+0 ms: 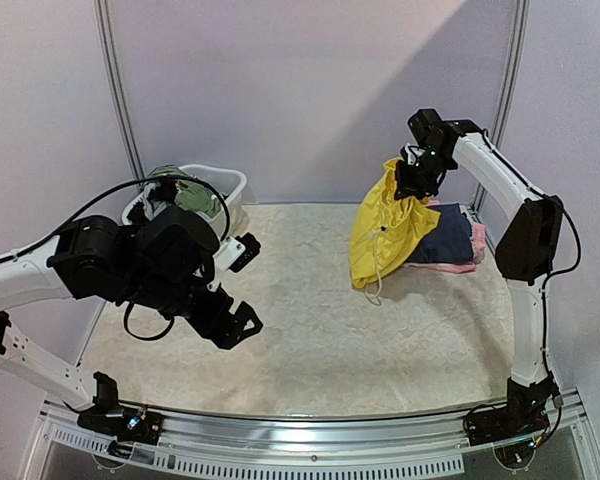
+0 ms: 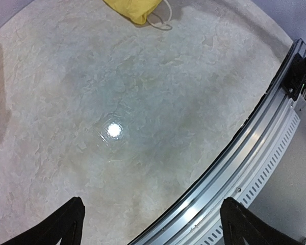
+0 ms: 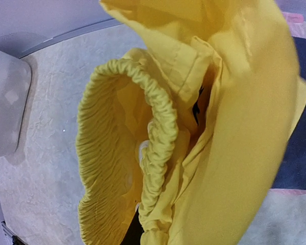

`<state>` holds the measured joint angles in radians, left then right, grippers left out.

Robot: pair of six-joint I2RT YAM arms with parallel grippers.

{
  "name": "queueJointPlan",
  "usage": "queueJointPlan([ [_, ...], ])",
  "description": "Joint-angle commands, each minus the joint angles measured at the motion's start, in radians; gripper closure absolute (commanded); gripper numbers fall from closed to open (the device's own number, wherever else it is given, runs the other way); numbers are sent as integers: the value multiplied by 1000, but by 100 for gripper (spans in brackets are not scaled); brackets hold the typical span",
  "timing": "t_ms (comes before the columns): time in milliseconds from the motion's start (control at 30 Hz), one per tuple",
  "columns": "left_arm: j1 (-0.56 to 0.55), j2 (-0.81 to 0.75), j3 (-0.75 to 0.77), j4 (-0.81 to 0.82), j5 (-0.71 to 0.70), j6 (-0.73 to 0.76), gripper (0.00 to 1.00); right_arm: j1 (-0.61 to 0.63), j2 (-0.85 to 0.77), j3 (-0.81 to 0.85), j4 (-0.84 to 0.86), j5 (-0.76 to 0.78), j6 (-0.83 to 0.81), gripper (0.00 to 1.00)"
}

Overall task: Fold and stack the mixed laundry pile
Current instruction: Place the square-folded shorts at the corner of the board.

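Your right pincer [image 1: 418,178] is clenched on the top of the yellow garment [image 1: 383,235] and holds it up over the far right of the table [image 1: 310,340]. In the right wrist view the cloth fills the middle of the picture. Its gathered elastic waistband [image 3: 155,127] curls in front of the lens, and the fingers are mostly hidden. The garment hangs from the grip, and its lower tip and the white drawstring [image 1: 375,292] reach down to the table. Just behind it and to the right lies a folded stack [image 1: 452,240], navy on pink, close to the table's right edge and beside the right arm's upright link.

Your left pincer [image 1: 245,287] is released, jaws spread wide with only table showing between them, hovering over the left-centre. In the left wrist view its dark fingers [image 2: 61,227] frame bare surface, and the curved metal rail [image 2: 245,158] of the near edge runs under the right-hand one. The yellow tip shows at the top of that view, well apart from the fingers.

Behind the left arm, in the far left corner, the white tub [image 1: 235,182] holds the laundry pile [image 1: 185,195], green and grey pieces heaped above its rim. Between the hanging garment, the tub and the rail you have a broad stretch of bare table.
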<state>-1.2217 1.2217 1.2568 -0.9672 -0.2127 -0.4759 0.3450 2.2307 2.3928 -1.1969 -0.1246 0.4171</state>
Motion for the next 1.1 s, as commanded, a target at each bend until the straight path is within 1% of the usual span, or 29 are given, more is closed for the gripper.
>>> queueJointPlan([
  [0, 13, 23, 35, -19, 17, 1, 6, -66, -34, 29, 7, 30, -99, 100],
  [233, 13, 64, 68, -24, 23, 10, 6, -113, -39, 80, 16, 61, -225, 100],
  [500, 13, 98, 92, -29, 41, 4, 7, -195, -60, 84, 75, 66, -211, 100],
  [700, 13, 119, 104, -35, 44, -7, 8, -225, -29, 76, 82, 74, -214, 100],
  [800, 13, 131, 108, -33, 49, -16, 8, -239, -13, 47, 95, 71, -214, 100],
  [933, 13, 146, 117, -35, 53, -29, 8, -264, -9, -38, 137, 71, -200, 100],
  [1067, 13, 162, 120, -30, 53, -45, 8, -323, 2, -113, 192, -7, -161, 100],
])
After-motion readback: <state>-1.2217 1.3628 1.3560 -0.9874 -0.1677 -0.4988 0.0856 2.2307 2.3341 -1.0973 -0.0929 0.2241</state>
